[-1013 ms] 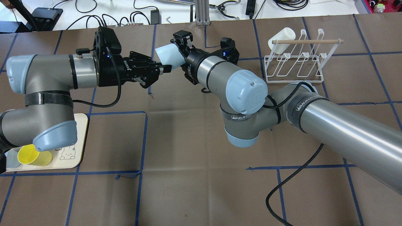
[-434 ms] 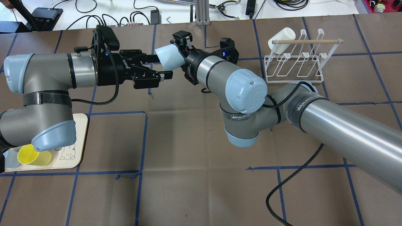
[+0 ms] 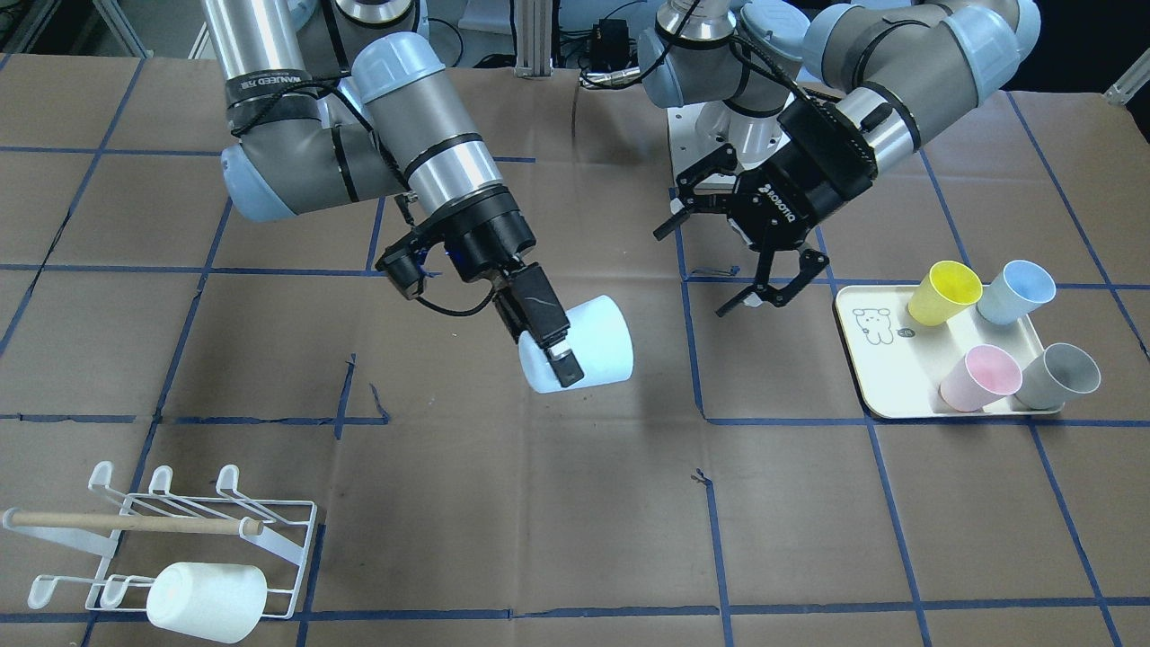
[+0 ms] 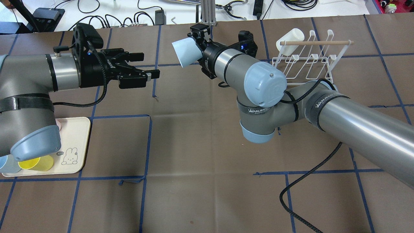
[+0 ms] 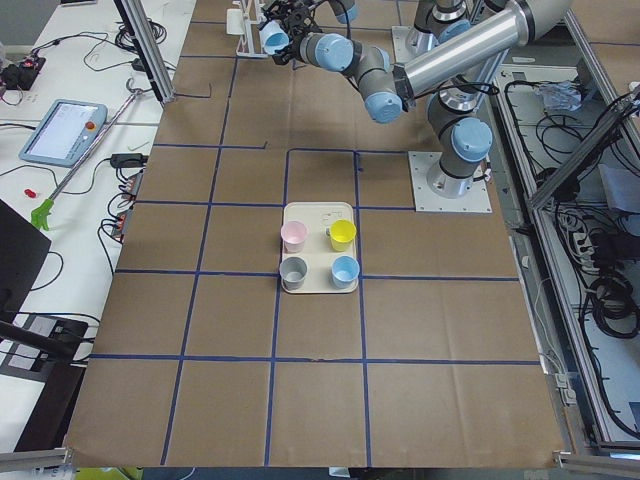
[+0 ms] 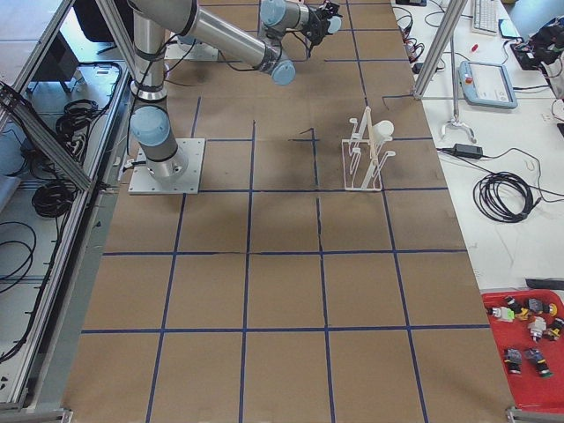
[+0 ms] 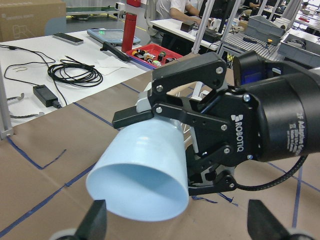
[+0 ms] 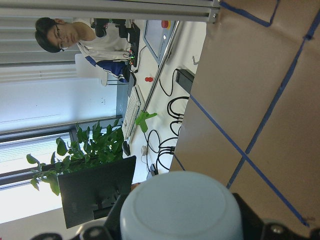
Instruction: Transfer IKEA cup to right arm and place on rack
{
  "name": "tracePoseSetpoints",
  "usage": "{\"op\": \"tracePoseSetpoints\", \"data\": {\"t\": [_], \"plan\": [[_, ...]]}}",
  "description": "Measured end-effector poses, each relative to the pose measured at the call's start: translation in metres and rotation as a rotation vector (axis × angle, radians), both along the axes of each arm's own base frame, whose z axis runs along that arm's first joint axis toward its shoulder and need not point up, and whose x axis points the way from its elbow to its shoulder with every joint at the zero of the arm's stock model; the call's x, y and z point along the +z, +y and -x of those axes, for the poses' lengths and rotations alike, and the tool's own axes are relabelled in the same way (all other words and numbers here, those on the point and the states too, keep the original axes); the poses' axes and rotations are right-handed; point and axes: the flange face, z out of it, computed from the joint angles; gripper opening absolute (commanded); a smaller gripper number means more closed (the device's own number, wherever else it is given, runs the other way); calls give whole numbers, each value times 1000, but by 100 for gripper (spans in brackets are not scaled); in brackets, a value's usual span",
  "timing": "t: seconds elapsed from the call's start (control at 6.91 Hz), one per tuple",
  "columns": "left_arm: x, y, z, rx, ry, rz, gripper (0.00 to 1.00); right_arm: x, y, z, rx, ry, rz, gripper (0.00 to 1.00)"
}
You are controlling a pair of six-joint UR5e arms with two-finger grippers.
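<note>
A pale blue IKEA cup (image 4: 182, 53) lies on its side in the air, open mouth toward the left arm. My right gripper (image 4: 195, 48) is shut on its base end; the front-facing view shows the gripper (image 3: 557, 355) clamped on the cup (image 3: 588, 346) above the table. My left gripper (image 4: 149, 65) is open and empty, well apart from the cup on its left; it also shows in the front-facing view (image 3: 692, 274). The left wrist view looks into the cup's mouth (image 7: 145, 170). The white wire rack (image 4: 304, 68) with a wooden dowel stands at the far right.
A white cup (image 4: 291, 40) hangs on the rack's left end. A cream tray (image 3: 876, 359) with a bear drawing holds yellow (image 3: 943, 292), blue (image 3: 1015, 289), pink (image 3: 979, 377) and grey (image 3: 1060, 376) cups near the left arm's base. A black cable (image 4: 304, 181) trails under the right arm.
My left gripper, which was nearly shut at the cup's mouth, has opened and drawn back to the left. My right arm has carried the cup a little right and forward.
</note>
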Motion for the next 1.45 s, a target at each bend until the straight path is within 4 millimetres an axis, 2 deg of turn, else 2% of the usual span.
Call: {"op": "tracePoseSetpoints", "data": {"t": [0.14,0.43,0.58,0.72,0.87,1.16,1.3,1.45], "plan": [[13,17,-19,77,-73,-61,99,3,-17,32,18,62,56,9],[35,52,-35,181,-229,-189,99,7,-43,89,57,257,181,9],[43,54,-43,225,-284,-239,99,10,-54,114,74,376,243,9],[51,44,-54,270,-324,-289,99,13,-64,139,94,507,307,8],[59,25,-66,305,-352,-338,99,15,-73,165,123,662,371,8],[80,-28,-92,391,-412,-458,99,13,-89,229,180,982,458,8],[92,-54,-98,443,-443,-522,99,8,-101,256,206,1101,476,8],[97,-81,-91,495,-512,-577,99,-3,-120,276,239,1202,491,8]]}}
